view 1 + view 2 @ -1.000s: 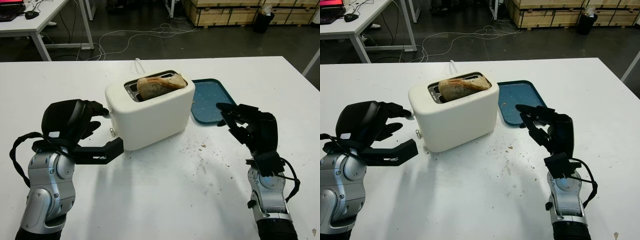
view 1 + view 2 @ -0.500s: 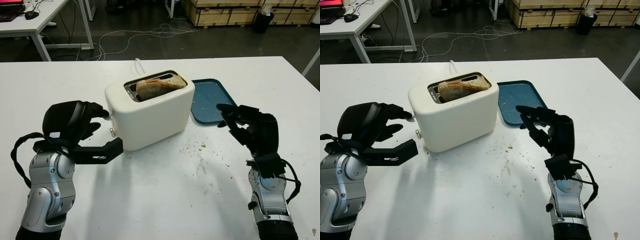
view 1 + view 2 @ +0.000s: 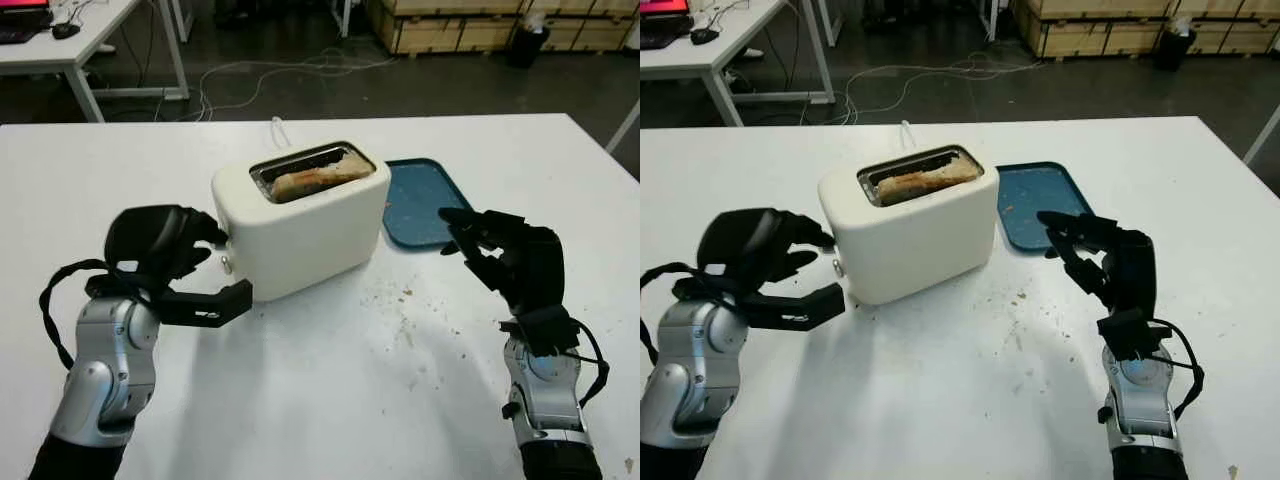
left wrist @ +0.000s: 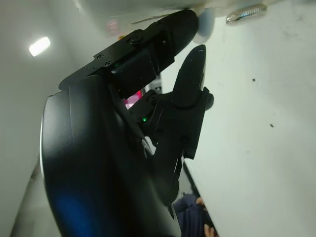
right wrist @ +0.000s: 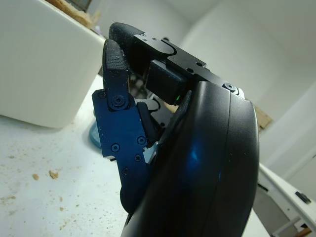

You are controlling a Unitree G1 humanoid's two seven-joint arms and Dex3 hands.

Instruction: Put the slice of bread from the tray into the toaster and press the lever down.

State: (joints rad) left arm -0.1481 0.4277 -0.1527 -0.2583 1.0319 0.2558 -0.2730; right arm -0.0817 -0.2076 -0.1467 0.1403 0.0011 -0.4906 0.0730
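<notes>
The slice of bread sits low in the slot of the white toaster, which stands mid-bench, angled, with the blue tray just beside it toward the far right edge. The left hand is at the toaster's end face, fingers curled with nothing grasped, one fingertip on the lever. The right hand hangs released over the bench beside the tray's near corner. If the fingertip slips off that small knob, or pushes sideways, the light toaster could skid and the lever might not latch.
</notes>
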